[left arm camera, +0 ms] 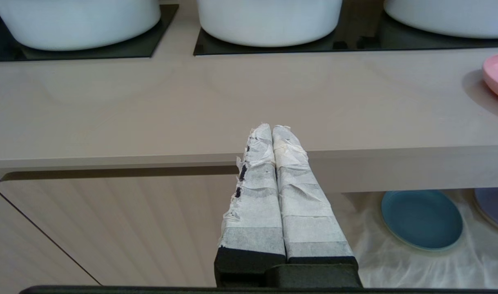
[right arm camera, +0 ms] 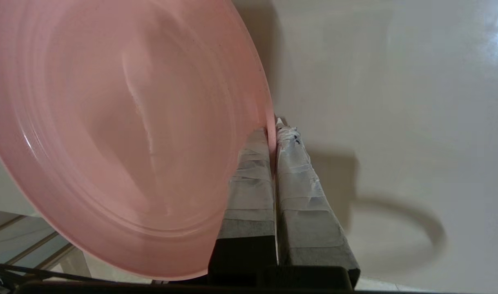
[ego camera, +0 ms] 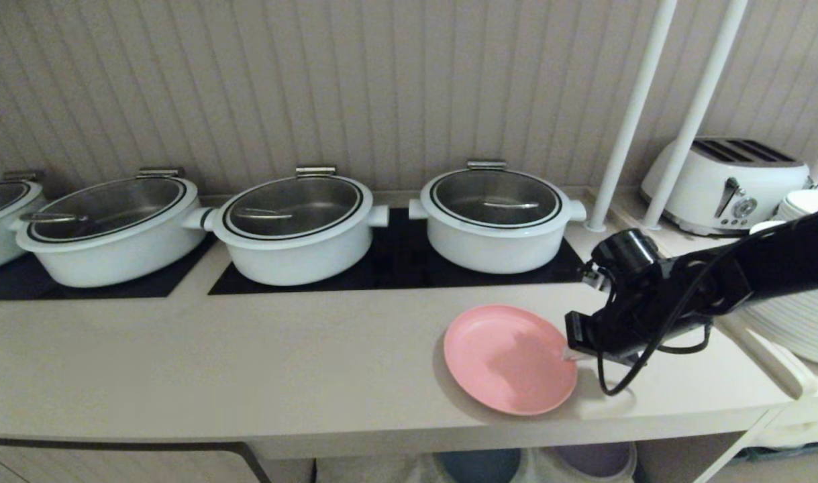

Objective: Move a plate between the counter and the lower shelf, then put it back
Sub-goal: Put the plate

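**Pink plate pinched at rim by right tool, over worktop front**

The right tool point(ego camera: 573, 353) is seen closed tight on the plate point(ego camera: 509, 359); in the right wrist view the plate's thin rim is sandwiched betw. the two tape-wrapped fingers point(right arm camera: 253, 179), w/ no gap left. The rim is gripped at the plate's right edge. The right arm is stretched in from the right side of the head view, roughly level, wrist angled steeply down toward the plate, a black cable looped under it. The plate is found near the front edge of the worktop point(ego camera: 214, 362), right of centre, in front of the rightmost white pot point(ego camera: 494, 218); a shadow is cast under it, but whether it rests on the surface or is lifted just clear cannot be told.

The left tool point(left arm camera: 272, 128) is held shut on nothing, fingers pressed together, pointed at the worktop's front edge, apart from the plate.

Further out: three more white pots are lined up on black cooktop panels point(ego camera: 395, 265) to the left. A white toaster point(ego camera: 724, 184) and stacked white plates point(ego camera: 801, 322) are seen at right. Below, on the lower shelf point(left arm camera: 396, 261), draped in white cloth, a blue plate point(left arm camera: 421, 218) and a purple plate point(left arm camera: 496, 206) are laid.
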Robot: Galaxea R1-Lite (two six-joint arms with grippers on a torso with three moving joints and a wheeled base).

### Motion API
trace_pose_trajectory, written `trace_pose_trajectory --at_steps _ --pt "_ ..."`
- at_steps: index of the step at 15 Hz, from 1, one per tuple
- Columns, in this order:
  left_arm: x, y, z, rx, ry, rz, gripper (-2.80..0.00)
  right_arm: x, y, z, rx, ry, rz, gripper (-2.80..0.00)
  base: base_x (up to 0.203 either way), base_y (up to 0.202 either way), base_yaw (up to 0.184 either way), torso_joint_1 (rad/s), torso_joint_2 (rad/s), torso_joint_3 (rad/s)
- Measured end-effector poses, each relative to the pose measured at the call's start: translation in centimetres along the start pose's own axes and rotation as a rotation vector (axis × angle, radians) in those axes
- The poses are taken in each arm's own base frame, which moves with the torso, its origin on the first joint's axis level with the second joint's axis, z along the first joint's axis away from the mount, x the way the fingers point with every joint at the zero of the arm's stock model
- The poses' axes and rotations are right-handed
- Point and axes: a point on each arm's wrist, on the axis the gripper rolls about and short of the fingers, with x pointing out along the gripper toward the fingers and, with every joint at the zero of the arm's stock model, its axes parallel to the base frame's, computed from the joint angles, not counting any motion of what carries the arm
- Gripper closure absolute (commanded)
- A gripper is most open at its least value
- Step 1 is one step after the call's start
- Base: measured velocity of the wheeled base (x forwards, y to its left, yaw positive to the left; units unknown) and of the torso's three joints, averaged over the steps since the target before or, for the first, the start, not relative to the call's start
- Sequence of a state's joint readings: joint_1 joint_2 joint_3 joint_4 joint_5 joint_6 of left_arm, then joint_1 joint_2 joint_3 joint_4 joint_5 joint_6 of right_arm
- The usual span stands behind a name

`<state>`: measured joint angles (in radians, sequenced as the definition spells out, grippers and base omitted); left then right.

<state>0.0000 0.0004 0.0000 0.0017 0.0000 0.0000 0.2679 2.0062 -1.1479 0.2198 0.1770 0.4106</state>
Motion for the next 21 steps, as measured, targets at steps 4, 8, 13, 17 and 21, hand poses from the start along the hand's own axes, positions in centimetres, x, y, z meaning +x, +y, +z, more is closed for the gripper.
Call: trace_pose_trajectory --at_steps 4,8,13,17,21 --pt "0.0 0.0 0.0 0.000 0.000 0.000 0.00 0.3 0.1 0.3 0.002 -0.005 0.002 0.00 0.000 0.000 0.000 0.000 0.00 0.000" --pt "0.0 0.0 0.0 0.000 0.000 0.000 0.00 0.6 0.2 0.8 0.020 -0.015 0.005 0.00 0.000 0.000 0.000 0.000 0.00 0.000" --pt "0.0 0.0 0.0 0.000 0.000 0.000 0.00 0.8 0.2 1.0 0.021 -0.016 0.006 0.00 0.000 0.000 0.000 0.000 0.00 0.000" --pt "0.0 0.0 0.0 0.000 0.000 0.000 0.00 0.8 0.3 1.3 0.021 -0.022 0.007 0.00 0.000 0.000 0.000 0.000 0.00 0.000" --pt "0.0 0.0 0.0 0.000 0.000 0.000 0.00 0.8 0.4 1.4 0.019 -0.025 0.008 0.00 0.000 0.000 0.000 0.000 0.00 0.000"
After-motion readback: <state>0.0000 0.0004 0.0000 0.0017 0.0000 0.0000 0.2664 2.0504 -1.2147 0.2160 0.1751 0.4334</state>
